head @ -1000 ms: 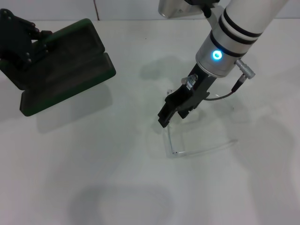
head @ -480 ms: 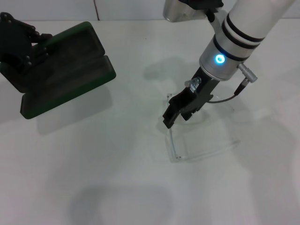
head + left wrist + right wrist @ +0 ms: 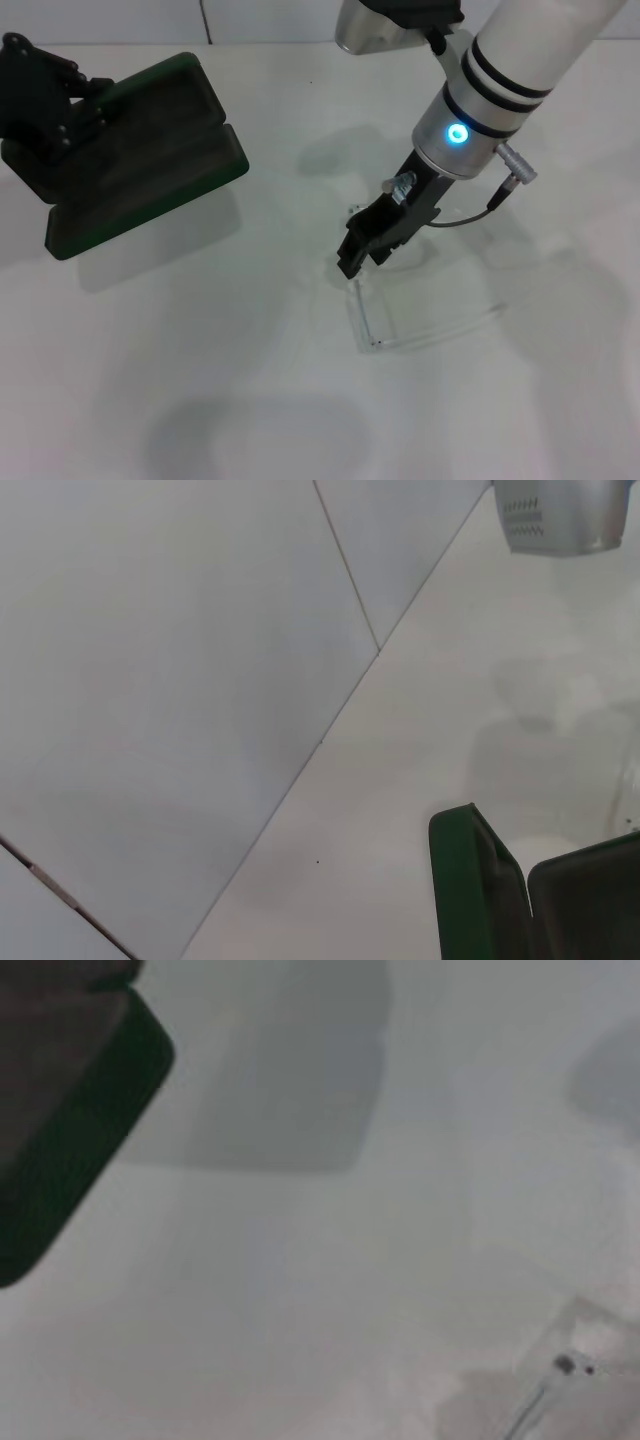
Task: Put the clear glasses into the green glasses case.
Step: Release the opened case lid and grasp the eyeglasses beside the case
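Glasses (image 3: 425,325) of clear plastic lay on the white tabletop (image 3: 200,380) at centre-right in the head view, one thin arm running toward the front edge and the lens a faint outline stretching out to the right. The right end effector (image 3: 358,252) hung directly over their left side, its dark fingers pointing down and to the left from a white arm with black bands and a glowing blue ring; the fingers looked drawn close together at the frame, but whether they actually pinched the glasses could not be made out. In the right wrist view only a small hinge and a sliver of the clear arm showed at the lower corner, with a dark green corner of the case at the opposite side. The green case (image 3: 140,160) was held up well apart from the glasses above the far left of the tabletop, standing open with its lid tilted up and its dark lining visible. The left end effector (image 3: 40,80) was at the case's far-left end, black and pressed against the lid side, holding the case up. The left wrist view showed the green rim of the case (image 3: 470,890) against the pale tabletop, plus a grey housing (image 3: 560,515) at the edge
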`<state>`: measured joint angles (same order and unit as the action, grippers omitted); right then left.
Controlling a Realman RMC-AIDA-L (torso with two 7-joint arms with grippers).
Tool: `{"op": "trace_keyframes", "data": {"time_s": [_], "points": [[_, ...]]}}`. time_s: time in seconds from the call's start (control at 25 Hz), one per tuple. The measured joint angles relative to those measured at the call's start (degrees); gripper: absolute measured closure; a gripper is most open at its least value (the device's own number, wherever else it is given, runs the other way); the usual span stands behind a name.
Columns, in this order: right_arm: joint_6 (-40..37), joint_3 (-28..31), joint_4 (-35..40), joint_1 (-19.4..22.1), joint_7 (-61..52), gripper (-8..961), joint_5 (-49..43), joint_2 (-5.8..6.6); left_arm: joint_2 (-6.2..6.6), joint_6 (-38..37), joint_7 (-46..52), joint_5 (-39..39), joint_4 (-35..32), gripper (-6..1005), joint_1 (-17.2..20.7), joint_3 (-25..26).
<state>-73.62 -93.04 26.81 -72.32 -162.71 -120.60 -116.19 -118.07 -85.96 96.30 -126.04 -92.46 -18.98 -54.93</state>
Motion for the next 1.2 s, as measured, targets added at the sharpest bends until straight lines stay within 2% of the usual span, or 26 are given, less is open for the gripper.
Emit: {"op": "trace_keyframes", "data": {"time_s": [0.52,0.8,1.2], "points": [[0.0,-0.1,0.4,-0.6,0.0,537,1.7,0.00,-0.08,-0.1,-0.8,0.0,0.0,841,0.4,0.9],[2.2,-6.4,-1.5,-0.9,-0.1,538,6.5,0.00,-0.05,-0.1,-1.4,0.1,0.7,841,0.3,0.9],[3.2,-7.2,-2.7,-0.5,-0.2,536,7.0,0.00,-0.11,0.0,-2.2,1.2,1.4,841,0.3,0.9]]}}
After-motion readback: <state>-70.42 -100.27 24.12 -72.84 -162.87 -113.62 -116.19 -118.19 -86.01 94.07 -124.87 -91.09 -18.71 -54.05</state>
